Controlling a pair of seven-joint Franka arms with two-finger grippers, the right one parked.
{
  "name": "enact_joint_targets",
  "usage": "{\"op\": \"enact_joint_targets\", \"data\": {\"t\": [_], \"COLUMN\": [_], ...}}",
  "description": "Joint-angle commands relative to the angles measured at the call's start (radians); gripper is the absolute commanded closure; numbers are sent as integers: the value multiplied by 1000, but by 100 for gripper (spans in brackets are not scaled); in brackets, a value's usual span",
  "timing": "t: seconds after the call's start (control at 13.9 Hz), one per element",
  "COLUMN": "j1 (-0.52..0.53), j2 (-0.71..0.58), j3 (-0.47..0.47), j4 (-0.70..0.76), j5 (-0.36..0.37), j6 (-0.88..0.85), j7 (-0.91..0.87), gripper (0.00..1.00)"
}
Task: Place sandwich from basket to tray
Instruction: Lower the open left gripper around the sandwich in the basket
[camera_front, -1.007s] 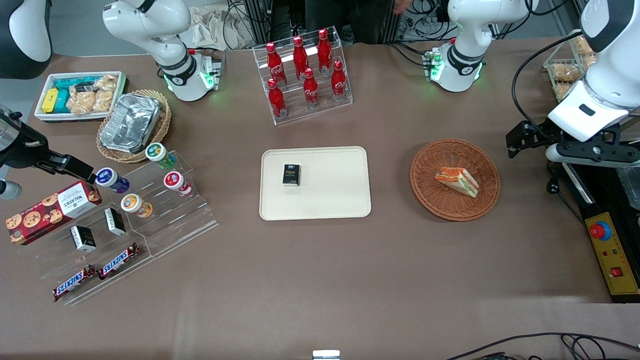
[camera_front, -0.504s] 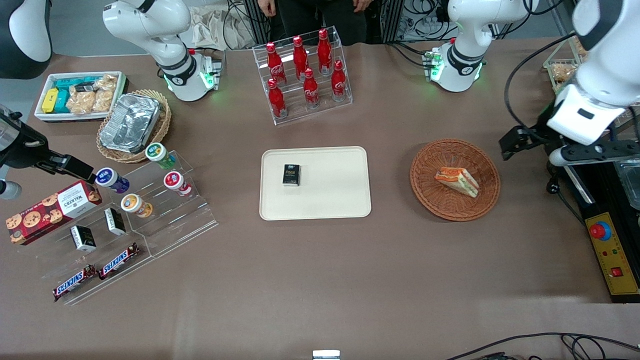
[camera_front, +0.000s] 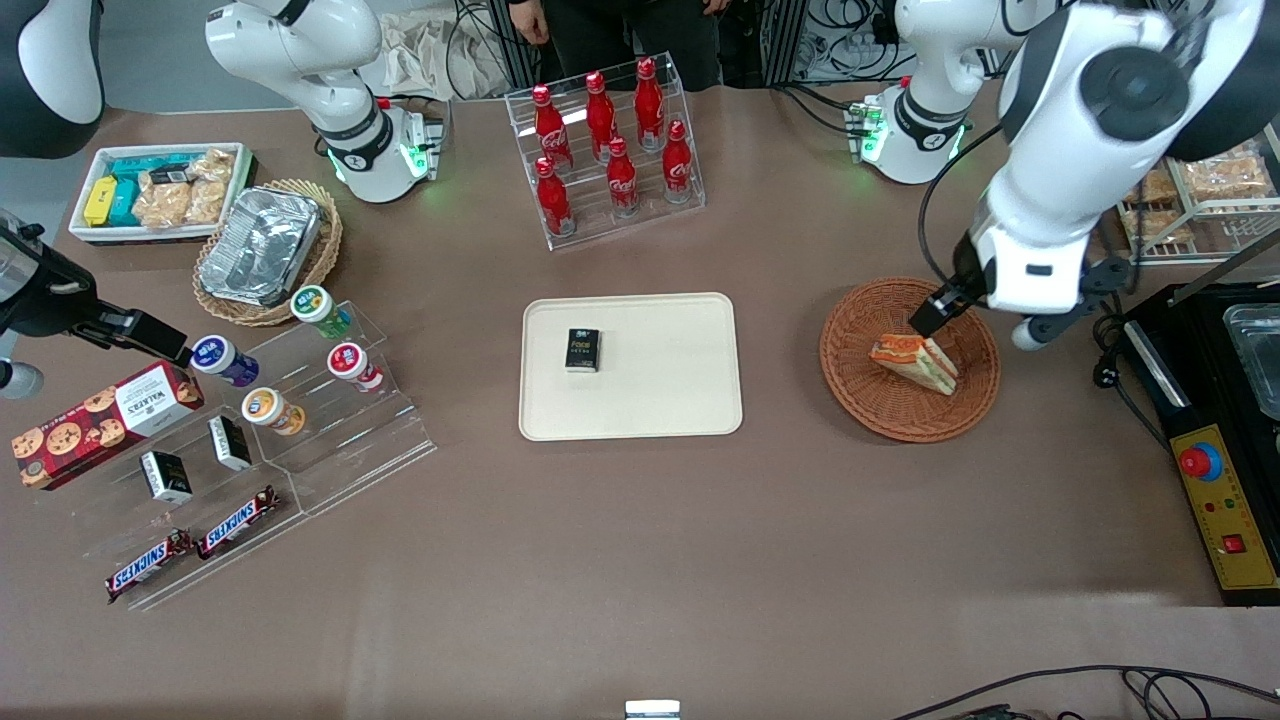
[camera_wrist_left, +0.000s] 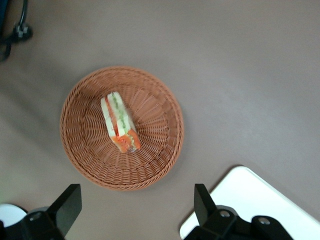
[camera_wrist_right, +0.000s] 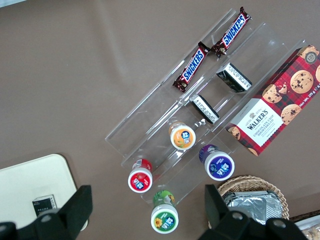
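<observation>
Our gripper (camera_wrist_left: 135, 210) hangs above the basket with its two fingers (camera_wrist_left: 68, 204) spread wide and nothing between them, so we have not taken hold of anything yet. We see the sandwich (camera_front: 914, 362) lying in the middle of the reddish-brown wicker basket (camera_front: 856, 383), on its side with the orange-red and green filling layers showing along its edge; in the wrist view the sandwich (camera_wrist_left: 120, 122) sits clear of both fingers, with the basket's rim (camera_wrist_left: 75, 165) between it and them. We judge the task barely started: the approach is under way, and the descent, the grasp, the lift and the carry all remain. Just beside the basket, toward the parked arm's end of the table, waits the cream tray (camera_front: 680, 400), which holds only a small black box (camera_front: 582, 350), so we have plenty of bare tray to set the sandwich on.
</observation>
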Motion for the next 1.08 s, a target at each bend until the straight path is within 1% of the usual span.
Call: {"op": "enact_joint_targets", "data": {"t": [0.0, 0.29, 0.36, 0.65, 1.01], "j1": [-2, 9, 33, 78, 81], "j2": [-26, -31, -31, -55, -40], "j3": [8, 17, 17, 14, 14], "j4": [-128, -244, -272, -399, -527], "j5": [-3, -3, -3, -9, -27], "j6": [96, 193, 217, 372, 564], "j7": [-98, -132, -130, -118, -138], "gripper": [0, 0, 0, 0, 0]}}
